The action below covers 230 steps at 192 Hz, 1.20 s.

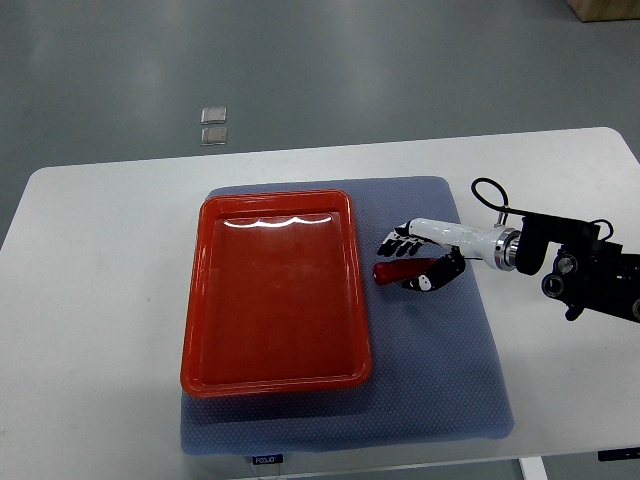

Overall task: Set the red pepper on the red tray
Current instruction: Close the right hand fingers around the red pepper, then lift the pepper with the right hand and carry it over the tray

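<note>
A large red tray [276, 290] lies on a blue-grey mat, with nothing in it. Just right of the tray's right rim a dark red pepper [398, 270] lies on the mat. My right hand [412, 262] comes in from the right edge and is open around the pepper, with the fingers above it and the thumb below it. The pepper's left end sticks out of the hand towards the tray. The left arm does not show.
The blue-grey mat [450, 370] covers the middle of a white table [100, 300]. A black cable loop [488, 192] stands above my right wrist. Two small clear squares [213, 125] lie on the floor beyond the table's far edge.
</note>
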### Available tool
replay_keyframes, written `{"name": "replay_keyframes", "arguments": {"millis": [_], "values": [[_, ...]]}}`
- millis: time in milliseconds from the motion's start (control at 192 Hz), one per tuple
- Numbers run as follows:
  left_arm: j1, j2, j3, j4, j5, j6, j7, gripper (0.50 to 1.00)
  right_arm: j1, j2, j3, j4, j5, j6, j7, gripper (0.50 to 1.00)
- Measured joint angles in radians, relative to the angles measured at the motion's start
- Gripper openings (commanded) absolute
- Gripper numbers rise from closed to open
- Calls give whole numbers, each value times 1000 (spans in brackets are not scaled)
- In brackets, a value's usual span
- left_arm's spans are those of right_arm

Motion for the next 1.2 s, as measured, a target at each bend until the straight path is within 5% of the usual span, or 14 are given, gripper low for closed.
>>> {"name": "replay_keyframes", "arguments": {"millis": [214, 339, 703, 1198], "values": [[0, 0, 0, 0, 0, 0, 0, 1000, -10, 2, -1, -2, -21, 0, 6, 637], [0, 0, 0, 2, 0, 0, 0, 1000, -13, 3, -11, -3, -32, -3, 14, 501], [0, 0, 0, 5, 0, 1, 0, 1000, 5, -22, -20, -1, -47, -17, 16, 500], [0, 0, 0, 6, 0, 2, 0, 1000, 226, -64, -16, 48, 18, 19, 16, 500]]}}
